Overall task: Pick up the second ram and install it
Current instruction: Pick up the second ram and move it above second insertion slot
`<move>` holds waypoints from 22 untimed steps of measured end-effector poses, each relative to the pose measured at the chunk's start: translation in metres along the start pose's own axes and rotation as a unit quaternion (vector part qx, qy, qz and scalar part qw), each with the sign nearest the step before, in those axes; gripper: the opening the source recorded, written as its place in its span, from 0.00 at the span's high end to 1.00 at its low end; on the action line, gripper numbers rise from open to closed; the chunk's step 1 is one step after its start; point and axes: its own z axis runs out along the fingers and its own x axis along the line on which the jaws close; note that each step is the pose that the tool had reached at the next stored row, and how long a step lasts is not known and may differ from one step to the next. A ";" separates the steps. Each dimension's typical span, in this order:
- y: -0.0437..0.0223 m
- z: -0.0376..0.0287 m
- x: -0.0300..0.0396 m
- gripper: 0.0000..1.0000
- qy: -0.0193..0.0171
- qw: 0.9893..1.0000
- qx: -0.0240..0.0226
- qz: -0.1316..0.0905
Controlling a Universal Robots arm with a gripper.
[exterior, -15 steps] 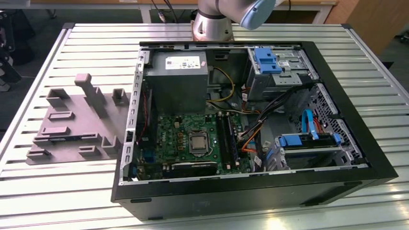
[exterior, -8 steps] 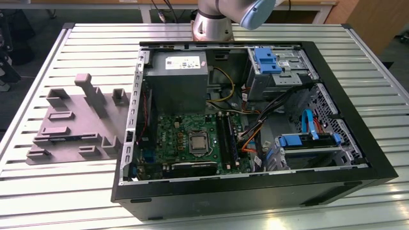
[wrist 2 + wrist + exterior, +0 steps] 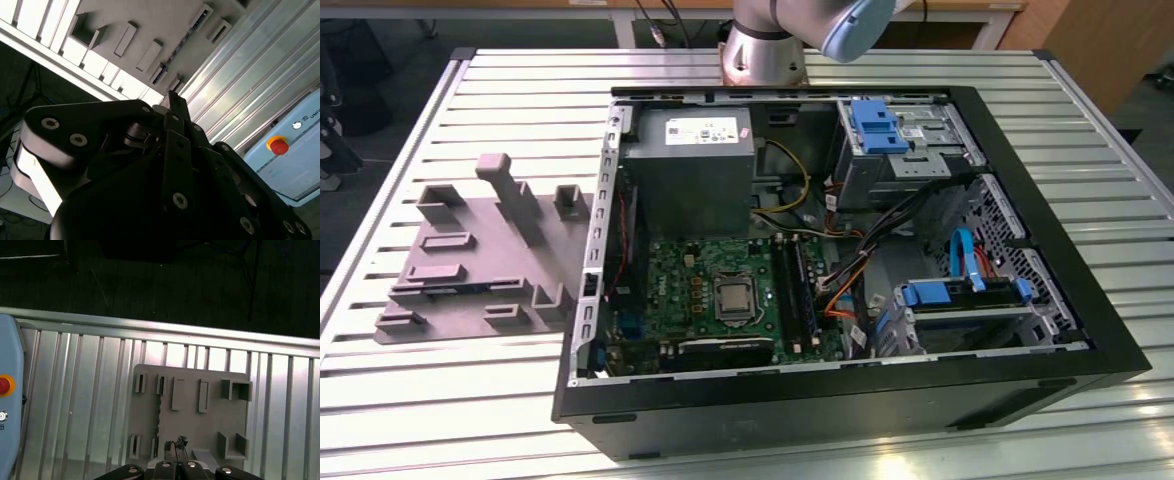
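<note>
Exterior view first: your arm [image 3: 767,40] stands on its base at the table [image 3: 480,400] edge behind the open computer case [image 3: 854,395], and its upper part leaves the frame. In the first wrist view your gripper [image 3: 175,444] points down at the table, fingertips drawn narrow, nearly together. Well below it lies the grey holder [image 3: 215,415]. The second ram [image 3: 159,412] stands there on edge as a thin dark strip, just ahead of the fingertips and clear of them.

Grey slotted holder plate [image 3: 190,410] on ribbed metal table [image 3: 75,390], gripper [image 3: 176,444] over it
</note>
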 end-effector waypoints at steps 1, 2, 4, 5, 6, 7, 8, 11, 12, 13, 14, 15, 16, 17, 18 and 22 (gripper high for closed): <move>0.0000 0.0000 0.0000 0.89 0.000 1.000 0.000 -0.005; 0.0000 0.0000 0.0000 0.89 0.000 1.000 0.000 -0.008; 0.0000 0.0000 0.0000 0.89 0.000 1.000 0.000 -0.009; 0.0000 -0.0001 0.0000 0.89 0.000 1.000 0.000 -0.009; 0.0000 0.0000 0.0000 0.89 0.000 1.000 0.000 -0.009; 0.0000 0.0000 0.0000 0.89 0.000 1.000 0.000 -0.009; 0.0000 0.0000 0.0000 0.89 0.000 1.000 0.000 -0.009; 0.0000 0.0000 0.0000 0.89 0.000 1.000 0.000 -0.009; 0.0000 0.0000 0.0000 0.89 0.000 1.000 0.000 -0.009; 0.0000 0.0000 0.0000 0.89 0.000 1.000 0.000 -0.009; 0.0000 0.0000 0.0000 0.89 0.000 1.000 0.000 -0.009; 0.0000 0.0000 0.0000 0.89 0.001 1.000 0.000 -0.011; 0.0000 0.0001 0.0000 0.89 0.001 1.000 0.000 -0.017; 0.0000 0.0001 0.0000 0.89 0.001 1.000 -0.001 -0.026; 0.0000 0.0001 0.0000 0.89 0.002 0.999 -0.001 -0.035; 0.0002 0.0003 0.0000 0.89 0.002 0.999 -0.001 -0.053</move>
